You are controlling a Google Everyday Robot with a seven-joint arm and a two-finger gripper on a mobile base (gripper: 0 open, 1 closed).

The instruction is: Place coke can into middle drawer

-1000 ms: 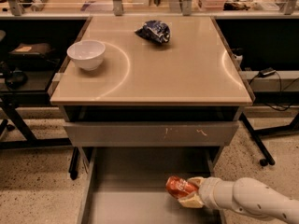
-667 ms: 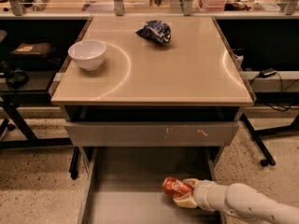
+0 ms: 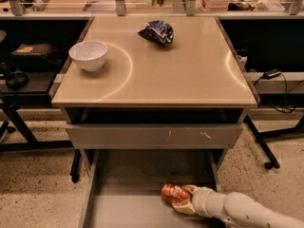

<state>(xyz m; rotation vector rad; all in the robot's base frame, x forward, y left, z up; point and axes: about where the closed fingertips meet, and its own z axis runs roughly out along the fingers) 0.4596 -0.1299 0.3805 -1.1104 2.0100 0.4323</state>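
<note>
The coke can (image 3: 172, 193) is orange-red with white markings and lies tilted on its side low over the floor of the middle drawer (image 3: 133, 210), near the right wall. The drawer is pulled out, wide, grey and shallow. My gripper (image 3: 183, 201) reaches in from the lower right on a white arm (image 3: 237, 210), and its pale fingers (image 3: 186, 206) are closed around the can's right end.
A white bowl (image 3: 88, 55) sits at the left of the tan tabletop (image 3: 190, 75). A dark blue snack bag (image 3: 157, 32) lies at the back centre. A closed drawer front with pale scratches (image 3: 154, 136) hangs above the open drawer. Cables run along the right.
My gripper has carried the can a little to the left and slightly deeper into the drawer. Nothing on the tabletop has moved.
</note>
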